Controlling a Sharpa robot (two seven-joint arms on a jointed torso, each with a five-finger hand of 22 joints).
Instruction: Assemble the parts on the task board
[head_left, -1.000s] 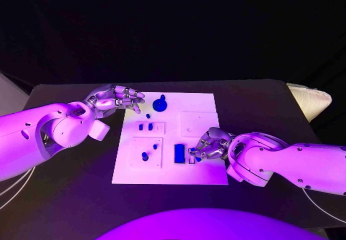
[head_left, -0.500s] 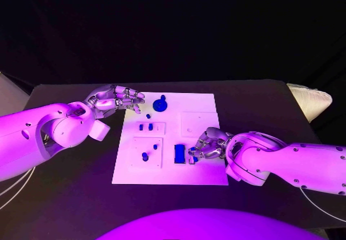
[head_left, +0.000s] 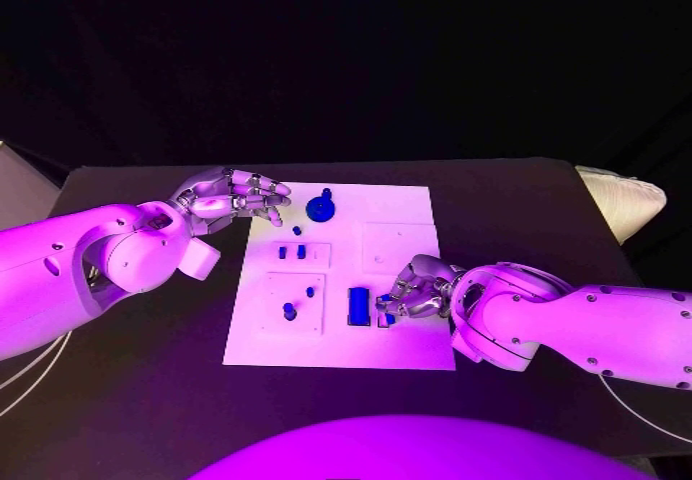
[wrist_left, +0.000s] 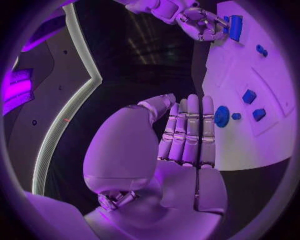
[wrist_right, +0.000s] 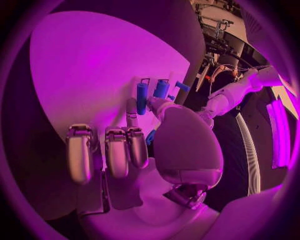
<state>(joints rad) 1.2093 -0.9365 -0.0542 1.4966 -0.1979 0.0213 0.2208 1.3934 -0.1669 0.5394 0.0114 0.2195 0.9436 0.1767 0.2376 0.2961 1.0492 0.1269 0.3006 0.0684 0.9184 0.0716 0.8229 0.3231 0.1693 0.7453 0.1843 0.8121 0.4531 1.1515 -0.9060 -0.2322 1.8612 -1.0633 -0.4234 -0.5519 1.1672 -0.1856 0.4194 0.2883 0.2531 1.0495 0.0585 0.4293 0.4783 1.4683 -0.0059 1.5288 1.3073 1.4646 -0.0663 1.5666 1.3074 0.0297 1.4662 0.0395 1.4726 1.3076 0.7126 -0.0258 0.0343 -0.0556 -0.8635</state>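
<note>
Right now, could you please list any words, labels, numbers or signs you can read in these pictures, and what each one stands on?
None can be read.
The task board, its blue parts, the left hand and the right hand show no print.

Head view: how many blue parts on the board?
8 visible: disc at far edge, dot beside it, pair side by side nearer, two pegs near-left, block mid-board, piece at the right hand's fingers. That hand may hide more.
</note>
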